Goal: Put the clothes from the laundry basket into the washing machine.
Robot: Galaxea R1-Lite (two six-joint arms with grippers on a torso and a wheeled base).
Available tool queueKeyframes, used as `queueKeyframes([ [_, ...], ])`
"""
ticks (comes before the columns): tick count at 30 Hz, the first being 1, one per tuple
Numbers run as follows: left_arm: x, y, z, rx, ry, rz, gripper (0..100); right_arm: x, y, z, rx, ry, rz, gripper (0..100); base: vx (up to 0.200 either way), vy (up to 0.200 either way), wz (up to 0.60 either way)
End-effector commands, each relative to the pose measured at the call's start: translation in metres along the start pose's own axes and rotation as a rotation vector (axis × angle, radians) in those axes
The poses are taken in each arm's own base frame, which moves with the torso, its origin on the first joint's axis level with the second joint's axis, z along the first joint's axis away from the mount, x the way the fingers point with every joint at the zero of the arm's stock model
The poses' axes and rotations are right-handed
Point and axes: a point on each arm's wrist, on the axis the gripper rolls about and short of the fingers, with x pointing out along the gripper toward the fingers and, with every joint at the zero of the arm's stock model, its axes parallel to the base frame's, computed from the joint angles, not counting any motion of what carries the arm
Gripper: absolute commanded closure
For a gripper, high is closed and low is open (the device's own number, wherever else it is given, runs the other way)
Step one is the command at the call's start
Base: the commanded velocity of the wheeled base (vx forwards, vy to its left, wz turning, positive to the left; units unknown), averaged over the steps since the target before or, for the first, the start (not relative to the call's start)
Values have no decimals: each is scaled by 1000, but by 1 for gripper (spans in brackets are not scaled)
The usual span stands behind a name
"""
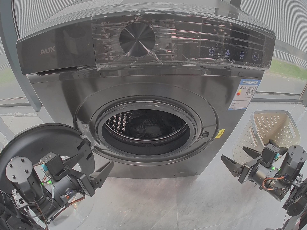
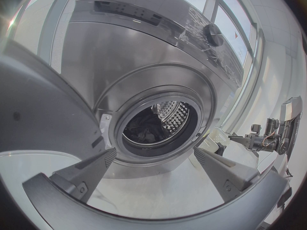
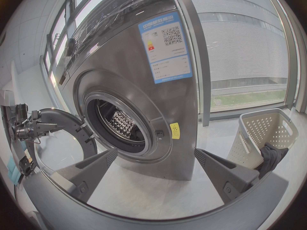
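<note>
With the door (image 1: 35,141) swung lower left to expose the drum (image 1: 145,125), left gripper (image 2: 154,149) and right gripper (image 3: 155,149) sit fully open, empty

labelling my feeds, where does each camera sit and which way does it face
Head view: on the robot's head, looking forward and down at the washing machine front and its open door; left gripper and right gripper show low at the sides.
Left wrist view: on the left wrist, facing the drum from the door side; open left gripper in front, right gripper farther off.
Right wrist view: on the right wrist, facing the machine from the laundry basket side; open right gripper in front.
Shared: both wrist views show the drum.
</note>
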Motion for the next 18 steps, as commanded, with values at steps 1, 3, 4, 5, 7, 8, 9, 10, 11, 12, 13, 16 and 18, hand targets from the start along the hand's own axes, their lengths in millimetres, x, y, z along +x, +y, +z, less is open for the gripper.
queueKeyframes([
  [1, -8, 9, -2, -2, 3, 36, 0, -7, -2, 2, 8, -16, -18, 0, 0, 0, 0],
  [3, -11, 13, -5, 0, 16, 53, 0, -7, -3, 3, 15, -17, -24, 0, 0, 0, 0],
  [4, -12, 14, -5, 0, 14, 58, 0, -7, -3, 3, 17, -17, -24, 0, 0, 0, 0],
  [5, -12, 14, -5, -1, 14, 59, 0, -7, -3, 3, 17, -17, -24, 0, 0, 0, 0],
  [7, -12, 16, -5, 1, 8, 72, 0, -7, -3, 3, 15, -17, -24, 0, 0, 0, 0],
  [8, -12, 17, -4, 3, 3, 77, 0, -7, -3, 2, 15, -15, -26, 0, 0, 0, 0],
  [9, -12, 18, -3, 2, -5, 78, 0, -7, -3, 2, 14, -12, -28, 0, -200, 0, 0],
  [10, -13, 18, -2, 3, -14, 77, 0, -7, -3, 2, 15, -13, -34, 0, -200, 0, 0],
  [11, -13, 18, -2, 4, -17, 78, 0, -7, -3, 2, 13, -12, -36, 0, -200, 0, 0],
  [12, -14, 18, -1, 3, -33, 78, 0, -8, -5, 3, 14, -15, -54, 0, -200, 0, 0],
  [13, -16, 18, 2, 0, -46, 77, 0, -9, -5, 3, 13, -13, -60, 0, -200, 0, 0],
  [16, -23, 18, 8, -2, -87, 69, 0, -13, -7, 6, 15, -19, -69, 0, -200, 0, 0],
  [18, -30, 18, 13, 10, -115, 65, 0, -17, -7, 10, 11, -37, -67, 0, -200, 0, 0],
])
